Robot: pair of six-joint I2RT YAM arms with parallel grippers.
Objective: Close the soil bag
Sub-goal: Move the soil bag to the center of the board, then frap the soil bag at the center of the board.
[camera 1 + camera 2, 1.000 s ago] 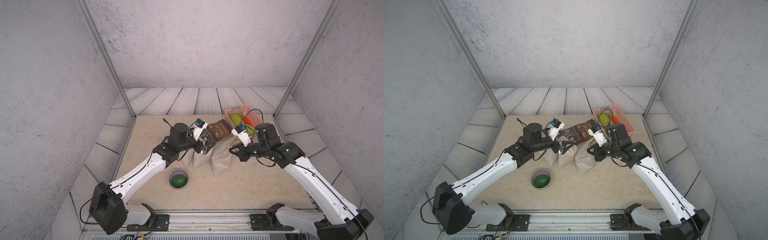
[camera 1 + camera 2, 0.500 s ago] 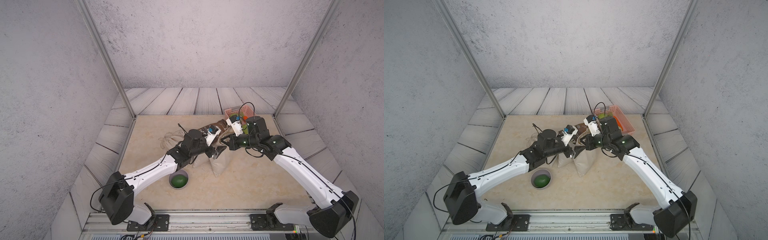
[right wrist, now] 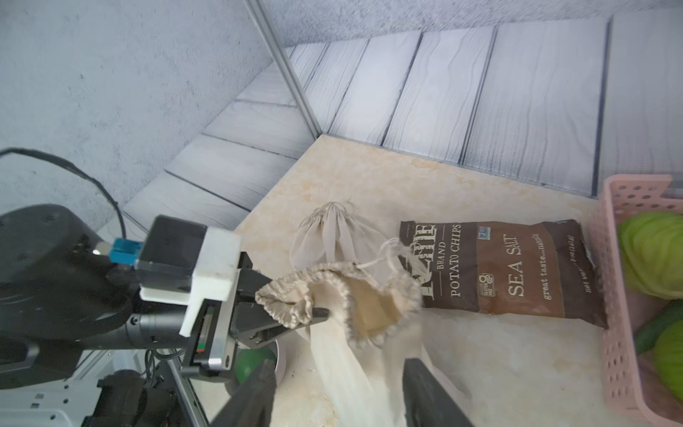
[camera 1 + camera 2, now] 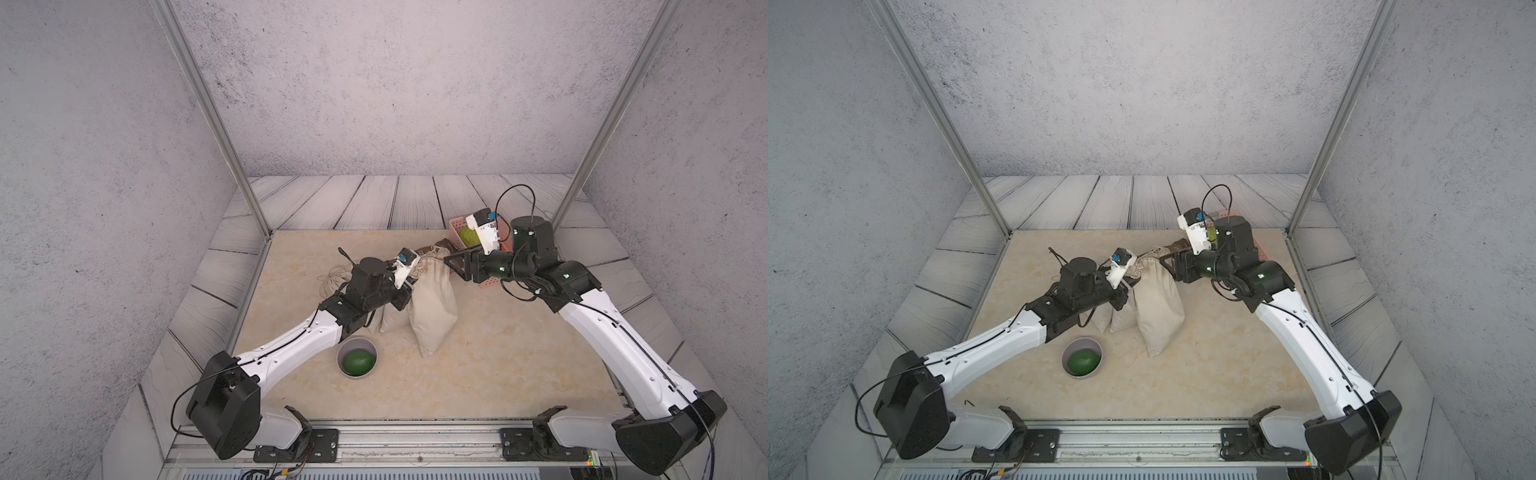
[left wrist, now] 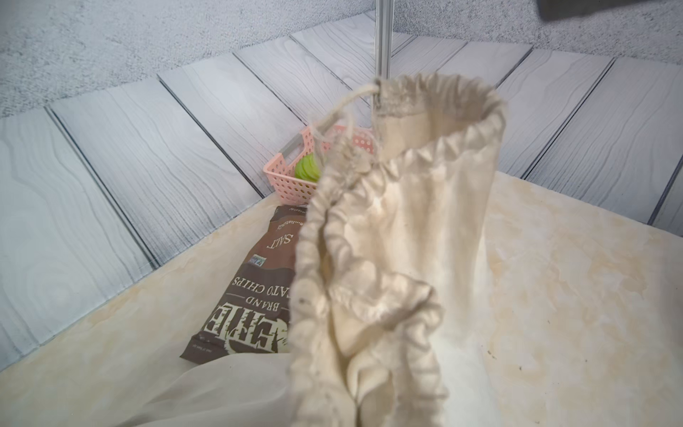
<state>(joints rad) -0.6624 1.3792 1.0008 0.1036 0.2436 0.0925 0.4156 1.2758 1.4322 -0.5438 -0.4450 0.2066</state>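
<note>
Left hand [image 3: 306, 314] was clamped on the gathered rim of the soil bag [image 4: 432, 303], mid-tabletop [image 4: 498, 353]. Right hand [image 4: 455, 266] sat parted beside its mouth, gripping nothing. Chips bag [image 3: 510, 270] and pink basket [image 3: 613, 295] lay just behind.

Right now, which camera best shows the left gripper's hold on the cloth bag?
The right wrist view: the left gripper is shut on the rim of the cloth bag. In both top views the grip is small, half hidden. The left wrist view shows the bag's mouth, but not the grip.

chip bag [image 3: 499, 273] flat beside pink basket [image 3: 615, 351] | green fruit [image 4: 356, 361] in grey bowl [image 4: 357, 342]
</note>
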